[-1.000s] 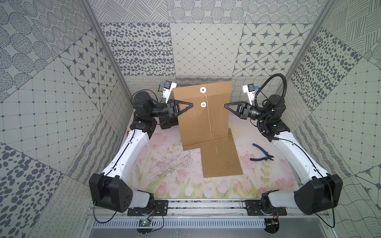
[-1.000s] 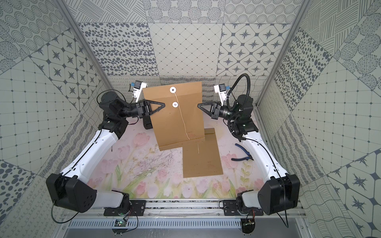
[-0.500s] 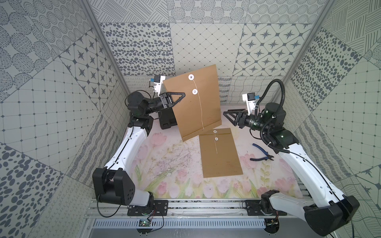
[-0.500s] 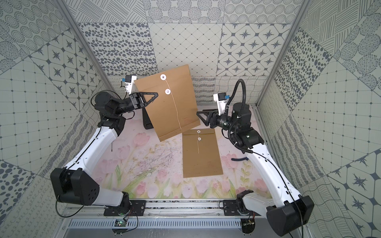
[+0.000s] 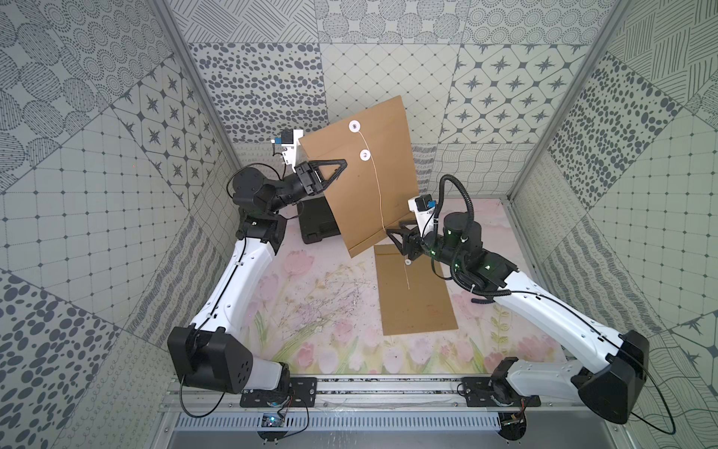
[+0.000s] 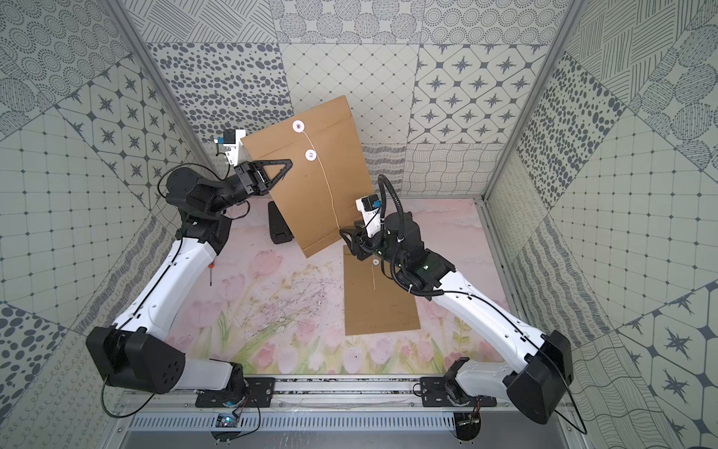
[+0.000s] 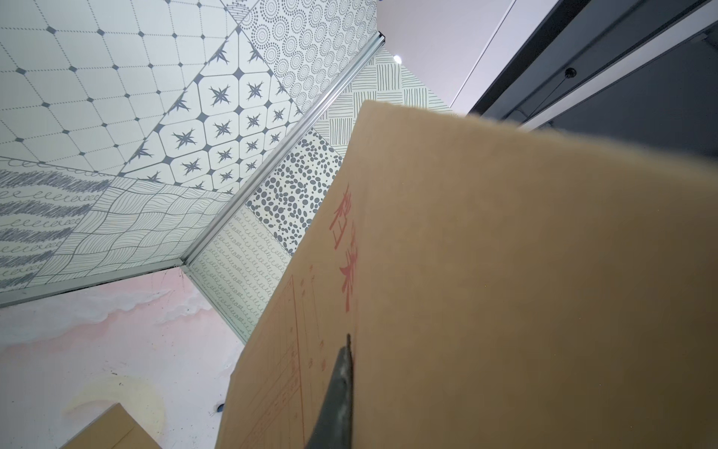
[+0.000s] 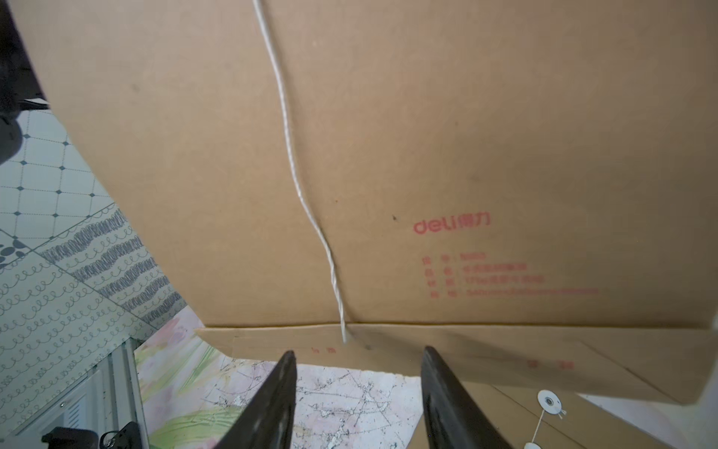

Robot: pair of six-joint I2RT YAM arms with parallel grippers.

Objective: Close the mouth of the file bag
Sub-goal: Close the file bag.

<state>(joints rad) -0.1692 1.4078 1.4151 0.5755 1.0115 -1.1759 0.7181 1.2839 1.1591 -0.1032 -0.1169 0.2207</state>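
Black plastic formed the left pincer, clenched on a side edge of the raised file bag. One finger lay across the stringed face, and in the left wrist view the other finger pressed the face printed with red characters. The raised file bag was stiff brown kraft paper, a flat rectangle with sharp corners. It was held in the air, tilted, above the far end of the flat file bag, with its lower edge apart from that sheet. Two white round discs sat near its top edge, and a thin pale string ran from them down to the lower edge.

The right pincer stood released over the far end of the flat file bag. In the right wrist view its dark fingers were spread, with the string's end just ahead of them and nothing between them.

The flat file bag, of the same kraft paper, lay on the bench, a matte mat printed with pink flowers. Bare mat spread from it toward the left arm. A black object stood beyond it, partly hidden by the raised file bag.
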